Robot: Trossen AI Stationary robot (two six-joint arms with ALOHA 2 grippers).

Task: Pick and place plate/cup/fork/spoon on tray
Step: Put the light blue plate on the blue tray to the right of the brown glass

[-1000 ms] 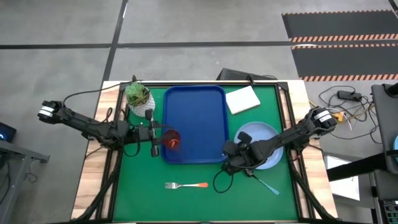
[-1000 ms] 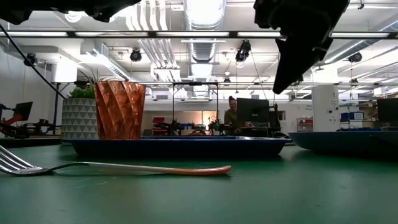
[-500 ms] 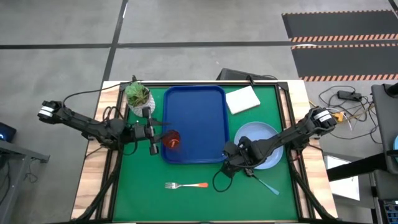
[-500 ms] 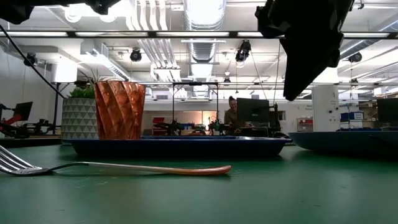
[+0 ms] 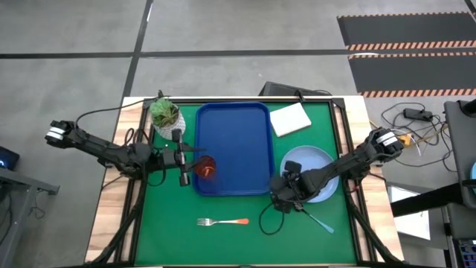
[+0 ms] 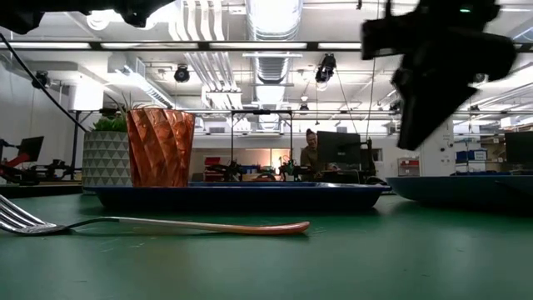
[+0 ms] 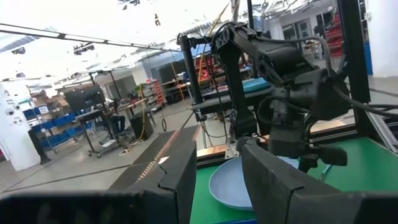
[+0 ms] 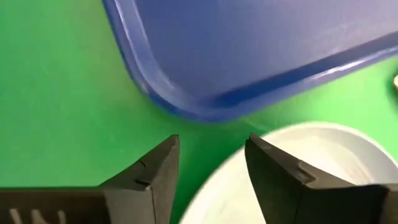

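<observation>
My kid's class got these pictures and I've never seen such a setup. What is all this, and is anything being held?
Two dark robot arms work at a green table. One camera looks down from above, one sits at table height, and one rides on each wrist. On the table are a blue tray with a red-brown cup on its left edge, a pale blue plate, a fork, a spoon, a plant pot and a white pad. The left gripper is beside the cup; the right gripper stands open at the plate's edge, empty.
</observation>
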